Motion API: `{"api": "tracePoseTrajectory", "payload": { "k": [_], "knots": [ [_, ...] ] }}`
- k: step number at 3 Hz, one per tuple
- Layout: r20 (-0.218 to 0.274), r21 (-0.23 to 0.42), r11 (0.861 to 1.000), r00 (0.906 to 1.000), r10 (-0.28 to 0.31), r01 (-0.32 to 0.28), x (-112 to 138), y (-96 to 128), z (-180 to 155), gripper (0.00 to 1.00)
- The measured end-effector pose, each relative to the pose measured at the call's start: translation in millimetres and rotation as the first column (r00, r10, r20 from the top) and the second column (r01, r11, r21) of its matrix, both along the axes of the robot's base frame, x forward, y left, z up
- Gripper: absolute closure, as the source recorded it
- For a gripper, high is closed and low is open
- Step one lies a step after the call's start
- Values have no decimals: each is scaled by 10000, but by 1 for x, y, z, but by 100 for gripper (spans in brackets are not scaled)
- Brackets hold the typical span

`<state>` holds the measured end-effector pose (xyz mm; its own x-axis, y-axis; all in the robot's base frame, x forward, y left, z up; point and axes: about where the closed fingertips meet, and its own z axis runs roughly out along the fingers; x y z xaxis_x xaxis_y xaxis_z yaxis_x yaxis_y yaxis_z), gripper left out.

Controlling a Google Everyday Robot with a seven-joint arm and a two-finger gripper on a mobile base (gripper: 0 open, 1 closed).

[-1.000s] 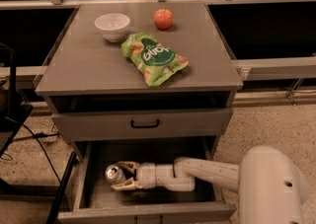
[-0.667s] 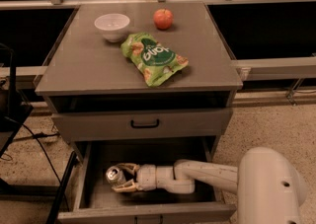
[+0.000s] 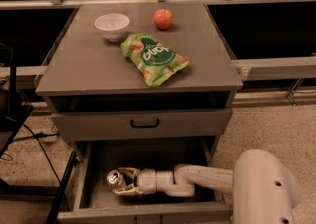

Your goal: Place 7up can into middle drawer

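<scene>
The 7up can (image 3: 114,178) is inside the open middle drawer (image 3: 148,213), low over its grey floor near the left side, silver top facing up and left. My gripper (image 3: 121,182) reaches in from the right on its white arm and is shut on the can, one finger above it and one below. Whether the can touches the floor I cannot tell.
Above the open drawer is a shut drawer front with a black handle (image 3: 144,124). The cabinet top carries a white bowl (image 3: 112,24), an apple (image 3: 163,18) and a green crisp bag (image 3: 153,57). A dark stand and cables (image 3: 19,129) are at the left.
The gripper and the can have shifted slightly lower inside the drawer. Nothing on the cabinet top has moved.
</scene>
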<state>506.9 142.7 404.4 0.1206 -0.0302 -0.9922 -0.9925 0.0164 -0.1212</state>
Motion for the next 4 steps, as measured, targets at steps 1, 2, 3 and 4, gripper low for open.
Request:
{"api": "tracePoseTrajectory", "payload": {
  "k": [1,2,3,4],
  "knots": [
    [-6,13,10000,10000,1,-1,0,0,0,100],
    [-6,14,10000,10000,1,-1,0,0,0,83],
    [-6,14,10000,10000,2,-2,0,0,0,52],
    [-6,14,10000,10000,2,-2,0,0,0,29]
  ]
}}
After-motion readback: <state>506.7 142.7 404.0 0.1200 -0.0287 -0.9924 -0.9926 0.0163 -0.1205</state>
